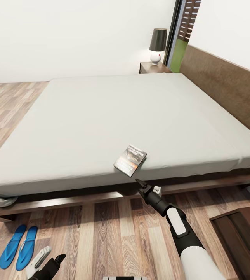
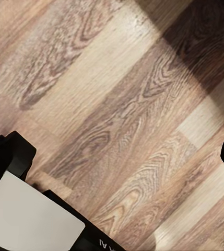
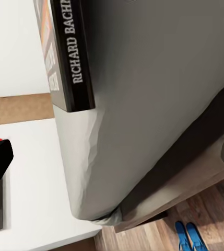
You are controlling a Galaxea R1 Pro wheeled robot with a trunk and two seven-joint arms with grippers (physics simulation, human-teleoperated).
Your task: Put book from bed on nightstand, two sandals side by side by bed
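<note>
The book (image 1: 130, 160), dark grey with an orange band, lies on the white bed (image 1: 121, 112) at its near edge, one corner hanging over. My right gripper (image 1: 141, 185) is just below and in front of it, beside the bed frame, open and holding nothing. In the right wrist view the book's spine (image 3: 70, 52) sits ahead of the right gripper (image 3: 112, 162), against the mattress side. Two blue sandals (image 1: 18, 247) lie side by side on the floor near the bed's foot corner. My left gripper (image 1: 49, 259) hovers open over bare floor to their right. One nightstand (image 1: 154, 68) stands beyond the bed.
A lamp (image 1: 157, 46) with a dark shade stands on the far nightstand. A second dark wooden cabinet (image 1: 241, 233) sits at the near right by the headboard (image 1: 226, 85). Wood plank floor (image 1: 101, 233) runs between me and the bed. The sandals (image 3: 187, 235) also appear in the right wrist view.
</note>
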